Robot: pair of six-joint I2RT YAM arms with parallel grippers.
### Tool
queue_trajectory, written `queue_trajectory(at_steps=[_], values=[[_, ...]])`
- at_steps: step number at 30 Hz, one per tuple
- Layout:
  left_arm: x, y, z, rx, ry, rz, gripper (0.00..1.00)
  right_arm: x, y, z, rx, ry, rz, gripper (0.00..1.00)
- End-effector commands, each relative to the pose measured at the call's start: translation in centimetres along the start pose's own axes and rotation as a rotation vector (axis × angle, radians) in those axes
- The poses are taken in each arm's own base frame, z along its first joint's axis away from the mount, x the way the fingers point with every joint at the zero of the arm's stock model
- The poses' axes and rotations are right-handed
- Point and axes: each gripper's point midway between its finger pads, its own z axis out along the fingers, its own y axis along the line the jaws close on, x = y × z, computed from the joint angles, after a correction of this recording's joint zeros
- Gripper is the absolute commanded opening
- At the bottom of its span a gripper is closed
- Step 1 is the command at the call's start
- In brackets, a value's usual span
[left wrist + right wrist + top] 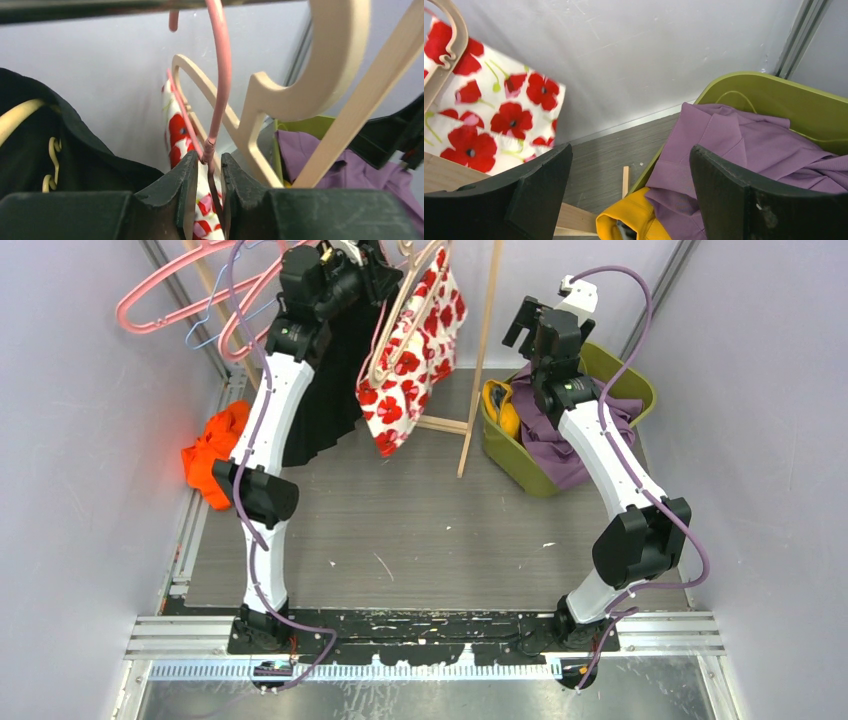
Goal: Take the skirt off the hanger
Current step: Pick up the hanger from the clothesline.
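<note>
From above, the left end effector (378, 278) is up at the rail among hangers, between a black garment (320, 400) and the poppy skirt (410, 365), which hangs there. Loose pink hangers (170, 300) jut out to the left. An orange cloth (213, 455) lies on the tabletop (400, 530). The right end effector (525, 322) hovers over a green bin (515, 465) of purple cloth (560, 445).

At the left wrist, the fingers (182, 185) are pressed nearly together, with the pink hanger (220, 75) between them. A cream hanger (295, 95) crowds it on the right.

At the right wrist, the end effector (629, 150) is spread wide above a yellow cloth (634, 220).
</note>
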Motion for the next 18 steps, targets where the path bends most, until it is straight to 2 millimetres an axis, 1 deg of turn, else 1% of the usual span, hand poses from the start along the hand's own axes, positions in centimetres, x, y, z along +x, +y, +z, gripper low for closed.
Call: queue_trajectory(at_steps=[1, 4, 6, 8, 12, 18], values=[[2.1, 2.5, 0.8, -0.15, 0.041, 0.067, 0.23, -3.1, 0.2, -0.8, -0.016, -0.083, 0.029, 0.91], [3.2, 3.4, 1.1, -0.207, 0.063, 0.079, 0.24, -3.0, 0.2, -0.8, -0.018, -0.082, 0.03, 0.91], [3.3, 3.8, 1.2, -0.237, 0.063, 0.093, 0.25, -3.1, 0.1, -0.8, -0.017, -0.083, 0.03, 0.91], [3.2, 4.2, 1.2, -0.267, 0.054, 0.108, 0.26, -3.1, 0.1, -0.9, -0.016, -0.084, 0.029, 0.91], [2.2, 4.5, 1.4, -0.281, 0.015, 0.121, 0.27, -3.1, 0.0, -0.9, -0.015, -0.084, 0.028, 0.91], [1.1, 3.8, 1.3, -0.257, -0.01, 0.128, 0.28, -3.0, -0.1, -0.9, -0.016, -0.08, 0.029, 0.91]])
